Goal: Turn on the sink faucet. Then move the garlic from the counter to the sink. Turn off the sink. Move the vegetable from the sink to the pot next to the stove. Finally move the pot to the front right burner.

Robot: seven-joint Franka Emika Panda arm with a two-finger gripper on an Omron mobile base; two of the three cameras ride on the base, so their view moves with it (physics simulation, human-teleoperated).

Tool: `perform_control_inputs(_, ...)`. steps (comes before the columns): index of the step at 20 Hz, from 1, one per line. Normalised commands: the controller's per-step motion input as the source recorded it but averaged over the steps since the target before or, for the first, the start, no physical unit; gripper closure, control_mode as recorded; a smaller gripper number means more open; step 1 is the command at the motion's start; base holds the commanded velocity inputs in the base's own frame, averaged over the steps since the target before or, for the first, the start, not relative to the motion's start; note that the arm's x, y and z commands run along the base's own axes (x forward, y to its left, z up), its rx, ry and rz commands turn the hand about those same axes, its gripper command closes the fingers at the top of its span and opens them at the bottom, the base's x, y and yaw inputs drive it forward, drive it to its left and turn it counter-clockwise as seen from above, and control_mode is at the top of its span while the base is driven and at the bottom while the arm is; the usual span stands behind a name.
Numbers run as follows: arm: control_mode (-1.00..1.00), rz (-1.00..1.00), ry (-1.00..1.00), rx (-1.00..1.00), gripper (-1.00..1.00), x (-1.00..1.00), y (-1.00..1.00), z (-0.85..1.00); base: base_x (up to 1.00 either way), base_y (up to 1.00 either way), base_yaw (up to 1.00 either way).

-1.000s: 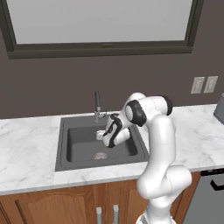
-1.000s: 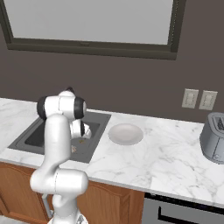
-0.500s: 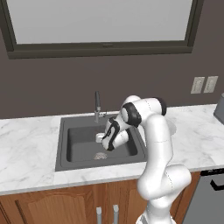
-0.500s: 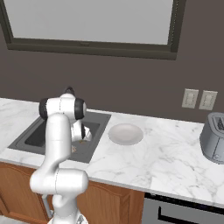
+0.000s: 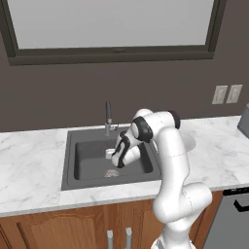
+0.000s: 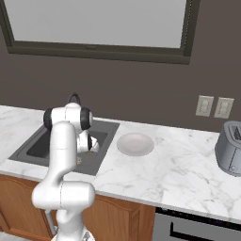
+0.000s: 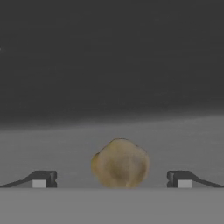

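Sink (image 5: 73, 160) floor, garlic (image 7: 120, 163) bottom cut off

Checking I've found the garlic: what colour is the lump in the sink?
Tan-yellow garlic, clearest in the hand view.

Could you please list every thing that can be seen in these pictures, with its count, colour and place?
window: one, pale pane in dark frame, on the wall above the sink
counter: one, white marble, over brown cabinets
sink: one, dark grey, set in the counter
sink faucet: one, dark grey, behind the basin
garlic: one, tan, on the sink floor between the fingertips
plate: one, white, on the counter right of the sink
wall outlets: two, white, on the wall
toaster: one, grey, far right on the counter
arm: one, white, reaching into the sink
hand: one, open, around the garlic
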Motion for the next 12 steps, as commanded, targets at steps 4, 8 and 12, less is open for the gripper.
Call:
perform_control_inputs(4, -1.0, 0.0, 0.0, 0.0, -1.0, 0.01, 0.0, -0.12, 0.0, 0.0, 0.0)
perform_control_inputs(8, -1.0, 0.0, 0.01, 0.0, -1.0, 0.0, 0.0, -0.12, 0.0, 0.0, 0.0)
perform_control_inputs(12, -1.0, 0.0, 0.01, 0.0, -1.0, 0.01, 0.0, -0.08, 0.0, 0.0, 0.0)
